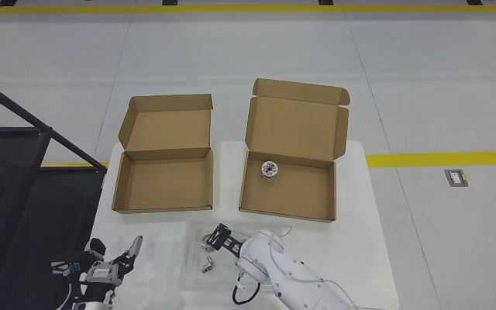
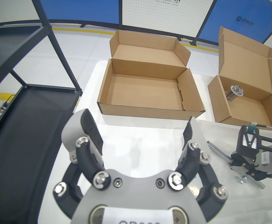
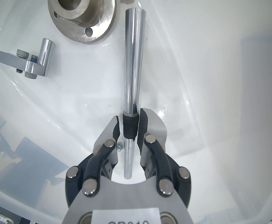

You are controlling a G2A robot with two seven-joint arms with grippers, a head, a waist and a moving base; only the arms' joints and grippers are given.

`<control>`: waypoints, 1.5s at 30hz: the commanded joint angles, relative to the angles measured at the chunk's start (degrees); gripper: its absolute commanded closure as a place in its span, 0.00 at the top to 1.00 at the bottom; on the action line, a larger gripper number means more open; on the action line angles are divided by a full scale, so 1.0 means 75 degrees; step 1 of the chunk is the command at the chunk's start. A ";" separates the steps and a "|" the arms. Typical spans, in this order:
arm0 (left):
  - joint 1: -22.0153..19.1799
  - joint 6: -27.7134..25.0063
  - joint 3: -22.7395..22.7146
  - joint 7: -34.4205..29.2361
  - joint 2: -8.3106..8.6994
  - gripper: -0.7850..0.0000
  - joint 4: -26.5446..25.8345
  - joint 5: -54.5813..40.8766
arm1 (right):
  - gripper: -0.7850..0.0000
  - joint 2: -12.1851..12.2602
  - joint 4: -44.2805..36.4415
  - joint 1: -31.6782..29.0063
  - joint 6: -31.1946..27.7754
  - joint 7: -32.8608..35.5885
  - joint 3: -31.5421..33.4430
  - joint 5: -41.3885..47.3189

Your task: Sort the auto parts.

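Observation:
A long chrome rod [image 3: 132,63] with a black band lies lengthwise in a clear plastic tray [image 3: 212,95], and my right gripper [image 3: 129,118] is closing on the rod at that band. In the same tray, a round metal flange [image 3: 81,19] and a small bracket with a pin [image 3: 34,63] sit beside the rod's far half. From above, the right gripper [image 1: 221,236] is over the tray at the table's front. My left gripper [image 2: 138,123] hovers open and empty above the front left of the table, also seen from above [image 1: 116,267].
Two open cardboard boxes stand behind the tray: the left box [image 1: 163,203] is empty, and the right box [image 1: 310,201] holds a round finned part [image 1: 269,170]. A black metal rack [image 1: 31,201] stands off the table's left edge.

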 commanded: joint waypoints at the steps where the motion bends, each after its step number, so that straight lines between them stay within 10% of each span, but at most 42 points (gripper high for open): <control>1: 0.0000 0.0000 0.0000 0.0000 0.0000 1.00 0.0000 0.0000 | 0.30 -0.0019 0.0031 0.0008 0.0020 0.0006 0.0012 -0.0002; 5: 0.0000 0.0000 0.0000 0.0000 0.0000 1.00 0.0000 0.0000 | 0.00 -0.0043 0.0037 0.0020 0.0032 0.0005 0.0075 -0.0033; 19: 0.0000 0.0000 0.0000 0.0000 0.0000 1.00 0.0000 0.0000 | 0.00 0.0538 -0.2680 -0.1059 -0.1802 -0.0674 0.2151 0.0979; 35: 0.0000 0.0000 0.0000 0.0000 0.0000 1.00 0.0000 0.0000 | 0.00 0.1073 -0.3893 -0.2601 -0.4998 -0.6358 0.5274 0.3835; 45: 0.0000 0.0000 0.0000 0.0000 0.0000 1.00 0.0000 0.0000 | 0.00 0.1044 -0.2377 -0.1289 -0.2244 -0.5516 0.4896 0.2535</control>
